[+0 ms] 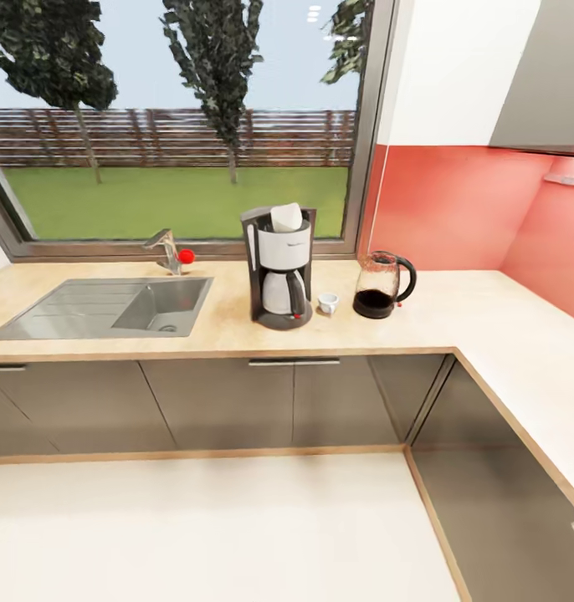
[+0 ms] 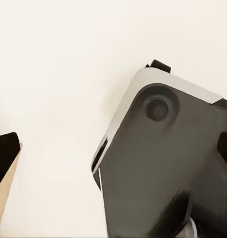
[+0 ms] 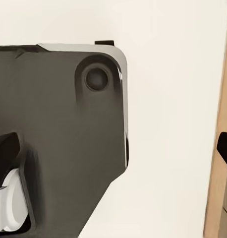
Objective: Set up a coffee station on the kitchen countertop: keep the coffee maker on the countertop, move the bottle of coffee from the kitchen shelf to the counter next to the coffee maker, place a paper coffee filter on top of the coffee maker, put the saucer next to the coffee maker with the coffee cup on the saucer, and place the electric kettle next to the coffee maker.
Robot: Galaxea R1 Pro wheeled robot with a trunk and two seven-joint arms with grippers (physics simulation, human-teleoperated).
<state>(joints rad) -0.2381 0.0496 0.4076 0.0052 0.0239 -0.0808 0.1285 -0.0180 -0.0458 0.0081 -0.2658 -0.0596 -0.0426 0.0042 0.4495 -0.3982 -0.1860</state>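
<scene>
The black and white coffee maker (image 1: 279, 267) stands on the wooden countertop (image 1: 228, 330), just right of the sink. A white paper filter (image 1: 286, 217) sits tilted in its top. A small white coffee cup (image 1: 327, 303) rests on the counter close to its right side; I cannot tell whether a saucer lies under it. Right of the cup stands the glass electric kettle (image 1: 381, 288) with a black handle and base. In the wrist views, my left gripper (image 2: 113, 153) and right gripper (image 3: 113, 151) hang open over the robot's dark base and the pale floor, nothing between their fingers.
A steel sink (image 1: 111, 308) with a faucet (image 1: 166, 249) and a small red object (image 1: 186, 256) takes up the counter's left part. The counter turns a corner and runs forward along the right wall. Grey cabinet fronts (image 1: 228, 401) stand below, with pale floor before them.
</scene>
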